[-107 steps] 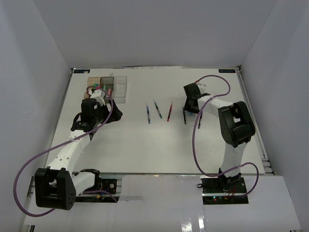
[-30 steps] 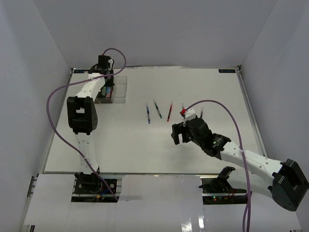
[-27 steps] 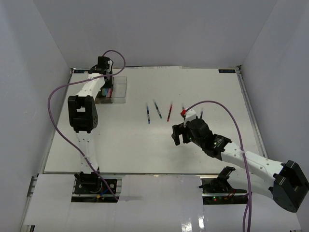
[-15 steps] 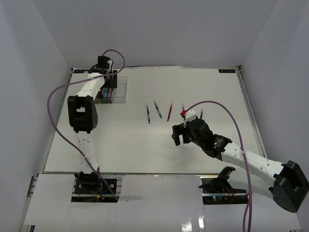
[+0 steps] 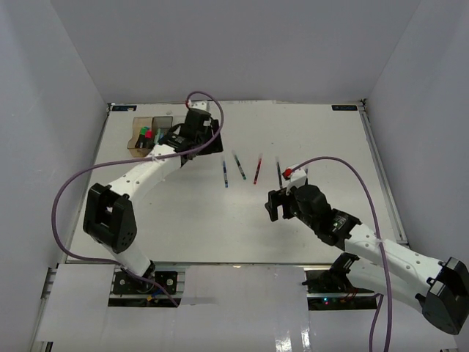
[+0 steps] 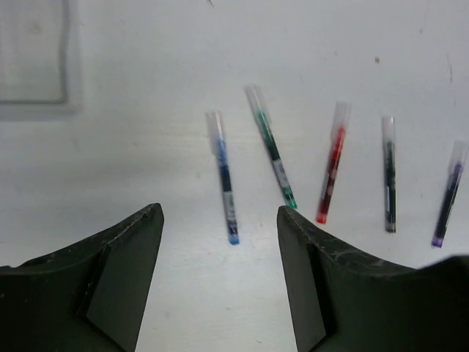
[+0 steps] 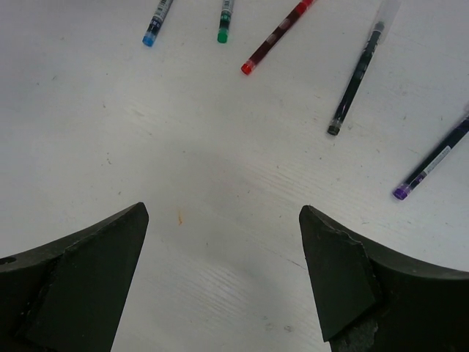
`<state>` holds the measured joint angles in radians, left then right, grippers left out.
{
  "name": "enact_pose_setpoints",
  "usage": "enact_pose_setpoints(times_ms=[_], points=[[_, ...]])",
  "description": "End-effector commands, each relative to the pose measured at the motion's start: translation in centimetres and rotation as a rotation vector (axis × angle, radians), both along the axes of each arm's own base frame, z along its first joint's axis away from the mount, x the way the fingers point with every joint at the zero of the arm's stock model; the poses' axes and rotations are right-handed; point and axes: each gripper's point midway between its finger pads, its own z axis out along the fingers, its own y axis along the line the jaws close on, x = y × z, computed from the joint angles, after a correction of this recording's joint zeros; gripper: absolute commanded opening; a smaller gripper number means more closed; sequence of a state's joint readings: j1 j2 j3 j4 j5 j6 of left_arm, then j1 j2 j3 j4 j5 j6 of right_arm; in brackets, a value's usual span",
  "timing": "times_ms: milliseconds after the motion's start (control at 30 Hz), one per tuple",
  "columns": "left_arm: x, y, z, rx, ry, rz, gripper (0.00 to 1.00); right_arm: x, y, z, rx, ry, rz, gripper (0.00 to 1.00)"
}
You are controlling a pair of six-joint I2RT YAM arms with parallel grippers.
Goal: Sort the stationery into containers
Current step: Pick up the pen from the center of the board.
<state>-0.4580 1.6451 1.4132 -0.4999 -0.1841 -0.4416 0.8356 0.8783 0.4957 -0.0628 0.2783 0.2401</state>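
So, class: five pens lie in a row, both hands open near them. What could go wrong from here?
1. The left hand is wide open, aimed at the blue pen; closing, it may also knock the green pen close beside it.
2. The right hand faces the same pens, so the arms could clash there.
3. All are thin and lie flat; one may slip or roll.

Bright, even, diffuse light fills all three views, and shadows are faint and soft-edged. In the overhead view the white counter (image 5: 220, 227) looks nearly washed out, with a glossy sheen along the bottom of the frame. The left wrist view is slightly soft, its pens (image 6: 272, 147) a little smeared. The right wrist view is crisper, showing fine scuffs at lower centre.
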Motion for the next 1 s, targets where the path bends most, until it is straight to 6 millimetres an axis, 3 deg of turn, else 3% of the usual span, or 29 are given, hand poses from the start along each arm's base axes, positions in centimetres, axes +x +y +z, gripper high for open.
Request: enact_pose_setpoints(times_ms=[0, 300, 567, 667, 967], points=[[-1.4, -2.7, -2.8, -0.035, 0.003, 0.101, 0.74, 0.2, -0.5, 0.7, 0.032, -0.023, -0.034, 0.9], [-1.7, -6.4, -9.9, 0.038, 0.081, 0.122, 0.7, -0.5, -1.5, 0.6, 0.038, -0.03, -0.045, 0.9], [-1.5, -6.9, -14.8, 0.118, 0.144, 0.134, 0.62, -0.7, -2.0, 0.4, 0.035, -0.034, -0.051, 0.9], [-1.6, -6.9, -15.7, 0.132, 0.157, 0.132, 0.56, -0.8, -2.1, 0.3, 0.039, -0.035, -0.05, 0.9], [-2.3, -6.1, -17.2, 0.185, 0.185, 0.112, 0.19, -0.8, -2.3, 0.2, 0.033, -0.039, -0.058, 0.9]])
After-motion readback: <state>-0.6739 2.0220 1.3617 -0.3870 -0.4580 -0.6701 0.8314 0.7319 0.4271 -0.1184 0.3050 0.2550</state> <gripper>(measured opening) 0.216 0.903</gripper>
